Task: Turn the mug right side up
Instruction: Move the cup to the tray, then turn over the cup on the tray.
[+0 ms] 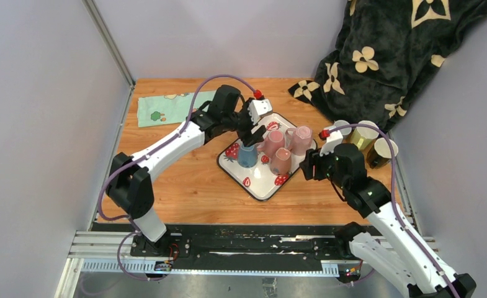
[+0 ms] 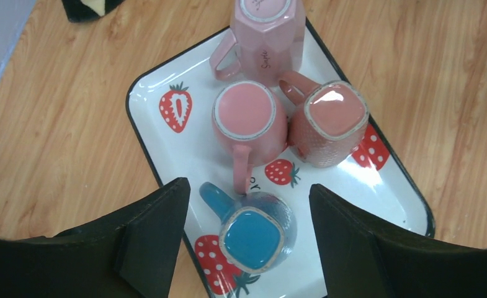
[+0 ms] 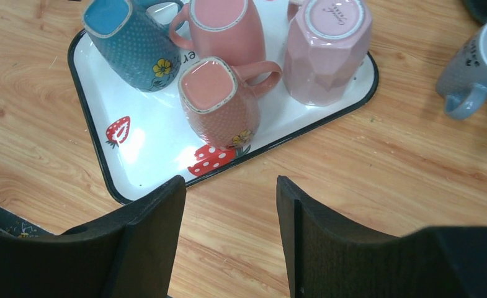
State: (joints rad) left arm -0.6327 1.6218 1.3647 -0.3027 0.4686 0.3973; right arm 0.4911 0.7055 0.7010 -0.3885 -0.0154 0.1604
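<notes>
- Hanging over the blue mug [image 2: 253, 239], the left claw [image 2: 248, 188] is spread wide; one finger shows on each side of the mug, with a gap visible on both sides.
- The blue mug stands upside down, base up, on the left part of the strawberry tray [image 2: 185, 149] as the top view shows it.
- Three more mugs stand upside down on the same tray: a round pink mug [image 2: 248, 115] whose handle reaches to just beside the blue one, a square-based salmon mug [image 2: 330, 121] and a faceted pale pink mug [image 2: 268, 37].
- The right claw [image 3: 231, 186] is only partly open and holds nothing; it is over the wooden surface [image 3: 352, 180], near the edge of the tray.
- A grey-blue mug [image 3: 476, 68] sits on the surface apart from the tray, its white inside showing.
</notes>
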